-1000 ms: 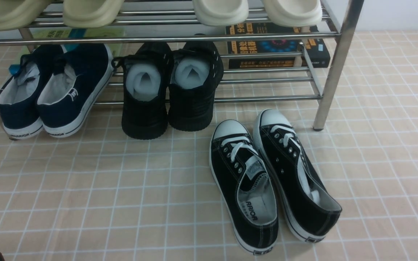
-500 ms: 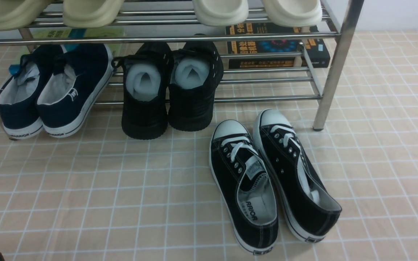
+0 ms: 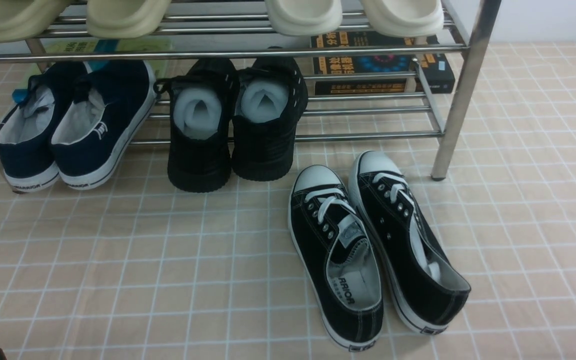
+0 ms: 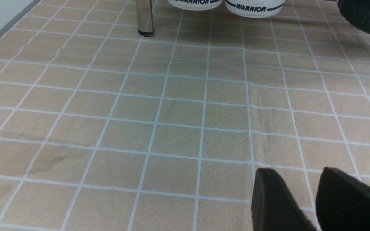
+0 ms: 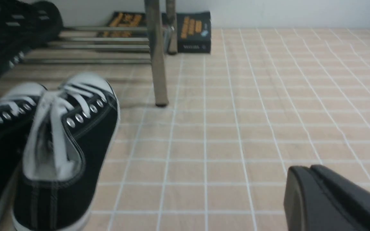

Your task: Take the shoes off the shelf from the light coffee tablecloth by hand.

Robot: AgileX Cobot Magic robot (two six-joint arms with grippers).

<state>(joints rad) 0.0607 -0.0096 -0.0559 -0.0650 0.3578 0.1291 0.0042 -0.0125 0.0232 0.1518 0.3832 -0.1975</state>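
Observation:
The pair of black canvas sneakers with white laces and toe caps (image 3: 368,245) lies side by side on the light coffee grid tablecloth (image 3: 168,260), just in front of the chrome shelf (image 3: 460,90), toes toward it. The pair also shows in the right wrist view (image 5: 66,150). My right gripper (image 5: 303,171) is shut and empty, low over the cloth, apart from the sneakers on their right. My left gripper (image 4: 295,179) is open and empty over bare cloth, far from the sneakers. Neither gripper shows clearly in the front view.
The navy pair with white soles (image 3: 73,125) and the all-black foam-stuffed pair (image 3: 233,120) rest on the lower tier, heels jutting out over the cloth. Cream slippers (image 3: 303,15) sit on the upper tier. Books (image 3: 383,65) lie behind the shelf. The shelf leg (image 5: 157,64) stands near the sneakers.

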